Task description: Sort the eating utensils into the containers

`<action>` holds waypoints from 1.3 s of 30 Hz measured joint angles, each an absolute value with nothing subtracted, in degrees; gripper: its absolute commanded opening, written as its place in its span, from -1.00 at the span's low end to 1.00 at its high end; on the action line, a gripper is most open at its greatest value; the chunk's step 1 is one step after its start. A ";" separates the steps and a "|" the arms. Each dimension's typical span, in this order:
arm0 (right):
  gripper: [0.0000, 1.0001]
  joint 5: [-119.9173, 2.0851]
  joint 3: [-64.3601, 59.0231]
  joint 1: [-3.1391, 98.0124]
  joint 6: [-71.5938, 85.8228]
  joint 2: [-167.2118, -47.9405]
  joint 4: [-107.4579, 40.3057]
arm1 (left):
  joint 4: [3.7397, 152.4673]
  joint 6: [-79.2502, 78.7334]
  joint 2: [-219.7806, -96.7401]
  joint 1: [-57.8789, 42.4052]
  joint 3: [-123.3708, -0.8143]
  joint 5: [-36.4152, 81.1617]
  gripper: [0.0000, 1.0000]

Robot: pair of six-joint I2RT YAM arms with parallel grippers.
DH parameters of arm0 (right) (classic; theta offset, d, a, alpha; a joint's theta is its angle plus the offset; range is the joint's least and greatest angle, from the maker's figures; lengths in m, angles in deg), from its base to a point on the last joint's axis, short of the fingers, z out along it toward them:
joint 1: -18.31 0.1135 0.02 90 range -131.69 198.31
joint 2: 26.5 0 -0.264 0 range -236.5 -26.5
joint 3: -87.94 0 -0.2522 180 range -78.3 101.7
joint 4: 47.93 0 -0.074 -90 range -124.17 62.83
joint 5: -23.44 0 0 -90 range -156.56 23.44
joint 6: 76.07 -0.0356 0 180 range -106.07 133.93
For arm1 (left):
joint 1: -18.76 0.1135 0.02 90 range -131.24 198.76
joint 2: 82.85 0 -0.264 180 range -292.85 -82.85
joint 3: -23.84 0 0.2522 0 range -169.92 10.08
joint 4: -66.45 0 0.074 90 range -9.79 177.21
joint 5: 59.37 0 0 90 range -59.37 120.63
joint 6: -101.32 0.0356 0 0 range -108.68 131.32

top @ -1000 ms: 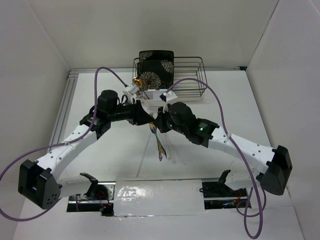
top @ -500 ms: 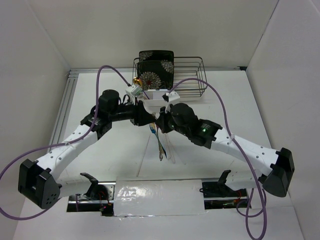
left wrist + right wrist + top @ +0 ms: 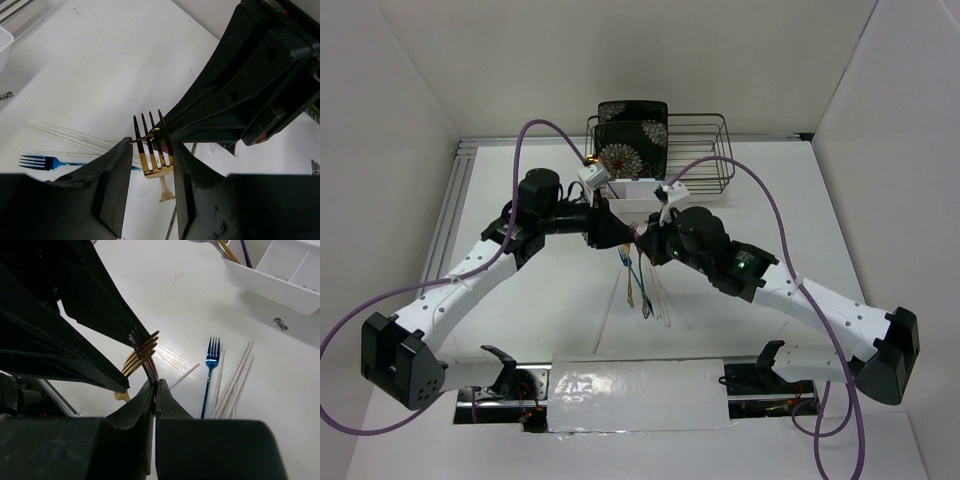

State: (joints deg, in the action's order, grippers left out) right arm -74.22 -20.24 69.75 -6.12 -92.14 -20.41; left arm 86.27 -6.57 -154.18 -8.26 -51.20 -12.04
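My right gripper is shut on a shiny pink fork. Its tines are tangled with the tines of a gold fork, which hangs from them. My left gripper is open, its fingers on either side of the gold fork without gripping it. In the top view both grippers, left and right, meet just in front of the white caddy. A small blue fork and pale chopsticks lie on the table below. The caddy holds a few utensils.
A black wire dish rack with black floral plates stands behind the caddy at the back of the table. The blue fork and chopsticks lie below the grippers. White walls close in the sides.
Both arms have risen a little, wrists staying close together. The right gripper keeps hold of the pink fork, the gold fork still hooked on it.
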 measured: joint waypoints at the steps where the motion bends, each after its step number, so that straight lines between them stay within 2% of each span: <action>1: -1.00 -74.24 -20.24 69.75 -5.91 -92.21 -20.39 | 86.53 -6.50 -154.18 -8.24 -51.20 -11.91 -0.76; 16: -1.00 -69.76 -23.32 68.18 -0.51 -89.61 -25.31 | 89.62 -2.90 -154.18 -4.68 -53.91 -19.78 -0.79; 23: -1.00 -77.32 -27.89 63.19 3.93 -86.81 -22.18 | 95.56 -0.49 -153.57 0.00 -55.81 -22.88 -0.78; 29: -1.00 -76.86 -30.36 63.32 5.28 -84.67 -21.18 | 97.03 -0.65 -153.83 2.82 -58.87 -24.81 -0.75; 30: -1.00 -76.78 -30.40 63.32 5.37 -84.56 -21.18 | 96.92 -0.71 -154.01 2.82 -58.94 -25.16 -0.72; 35: -1.00 -76.01 -30.40 63.32 5.53 -84.93 -21.24 | 96.87 -1.04 -155.39 1.20 -58.94 -24.54 -0.09; 37: -1.00 -75.75 -30.34 63.32 5.53 -85.65 -21.18 | 96.59 -1.32 -155.95 -0.92 -58.81 -23.06 0.08; 39: -1.00 -75.29 -30.18 63.32 5.53 -86.37 -21.13 | 95.69 -2.13 -156.30 -2.71 -57.87 -21.83 0.15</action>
